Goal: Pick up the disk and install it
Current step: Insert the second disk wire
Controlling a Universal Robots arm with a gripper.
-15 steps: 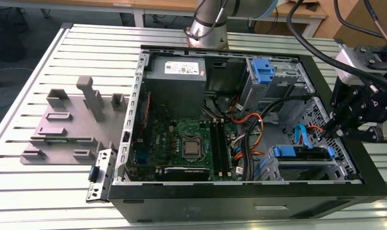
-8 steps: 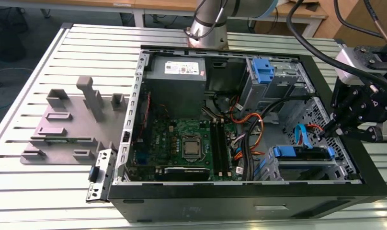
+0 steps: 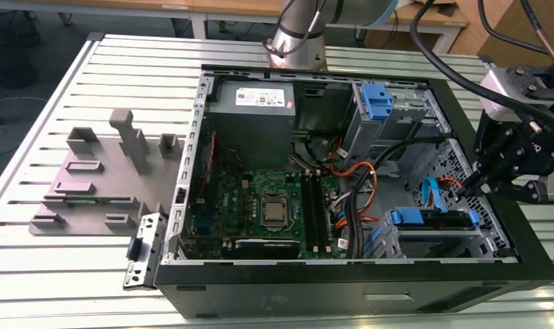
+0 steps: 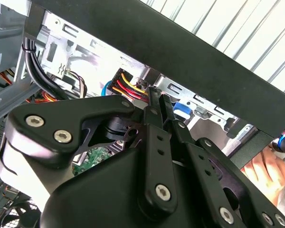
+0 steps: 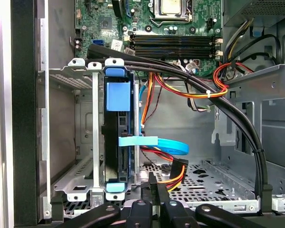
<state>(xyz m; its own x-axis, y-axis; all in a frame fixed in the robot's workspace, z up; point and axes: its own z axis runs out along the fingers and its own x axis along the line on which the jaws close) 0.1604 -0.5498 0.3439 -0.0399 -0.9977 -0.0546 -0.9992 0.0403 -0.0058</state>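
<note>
Nearest, the gripper (image 5: 153, 178) is hovering at the rim of the open computer case (image 3: 350, 291) on the exterior view's right. Its two fingers are pressing together, pinching the red and yellow wires of a power cable. One disk (image 5: 115, 142) is sitting on edge inside the drive cage (image 5: 80, 69), wearing its blue carrier. One more blue bracket (image 3: 375, 103) is standing in another bay.

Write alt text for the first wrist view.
The disk, edge-on with its blue carrier tab, sits in a metal drive cage inside an open computer case. The end effector, shut on a power cable's wires, is close by; cables and the motherboard lie beyond.
</note>
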